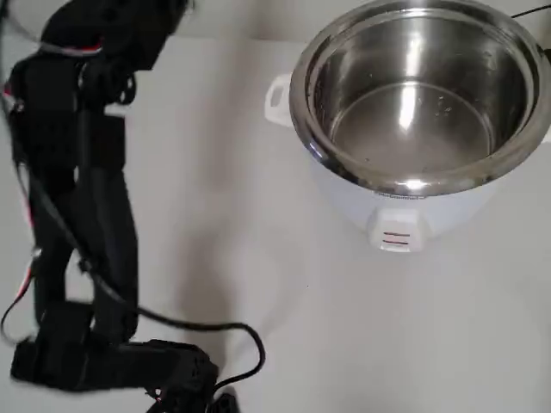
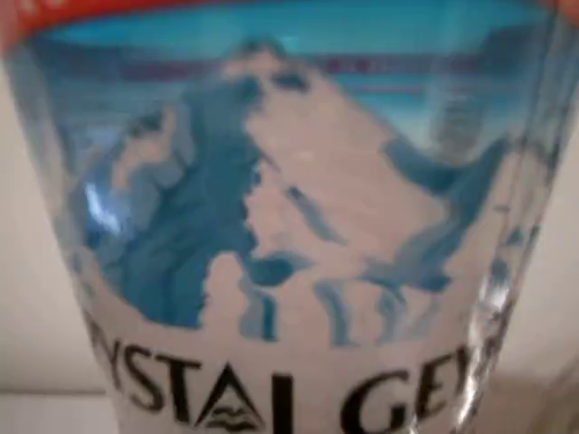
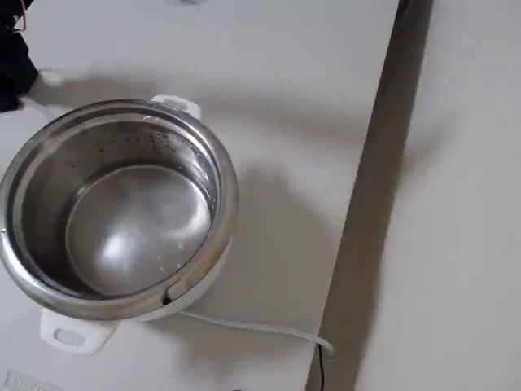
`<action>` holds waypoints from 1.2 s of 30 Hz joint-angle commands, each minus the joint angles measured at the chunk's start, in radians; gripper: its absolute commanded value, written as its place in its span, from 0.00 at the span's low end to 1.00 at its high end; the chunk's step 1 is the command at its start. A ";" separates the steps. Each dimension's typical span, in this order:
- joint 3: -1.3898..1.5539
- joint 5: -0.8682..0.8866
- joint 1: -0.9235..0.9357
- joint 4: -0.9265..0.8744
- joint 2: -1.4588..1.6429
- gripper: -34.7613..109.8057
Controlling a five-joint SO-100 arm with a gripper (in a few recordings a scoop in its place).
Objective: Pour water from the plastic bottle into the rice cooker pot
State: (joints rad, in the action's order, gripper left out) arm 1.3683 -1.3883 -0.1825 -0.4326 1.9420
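Observation:
The plastic bottle (image 2: 289,226) is pressed close to the wrist camera; I see its blue mountain label with black lettering below and a red band at the top. The rice cooker pot (image 1: 413,120), shiny steel with a wide rim, sits in a white cooker body (image 1: 396,215) at the upper right of the overhead view, and at the left of the fixed view (image 3: 130,220). A few droplets speckle its inside. The black arm runs down the left of the overhead view, with its gripper (image 1: 196,389) at the top left edge, far from the pot. Its fingers are cut off there.
The cooker's white side handle (image 1: 277,99) points toward the arm. A thin white cord (image 3: 260,328) trails from the cooker to the table's edge (image 3: 358,212) in the fixed view. A black cable (image 1: 241,331) loops beside the arm's base. Bare tabletop (image 1: 301,327) lies between gripper and cooker.

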 commanded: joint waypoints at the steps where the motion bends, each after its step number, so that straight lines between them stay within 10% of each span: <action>1: 0.529 -0.118 -0.041 0.387 0.227 0.31; 16: 1.066 -0.067 -0.066 1.468 -0.371 0.31; 36: 0.549 -0.032 0.000 1.704 -1.060 0.44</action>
State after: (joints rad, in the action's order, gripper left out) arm 2.0525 -1.4343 -0.2056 1.2425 0.9265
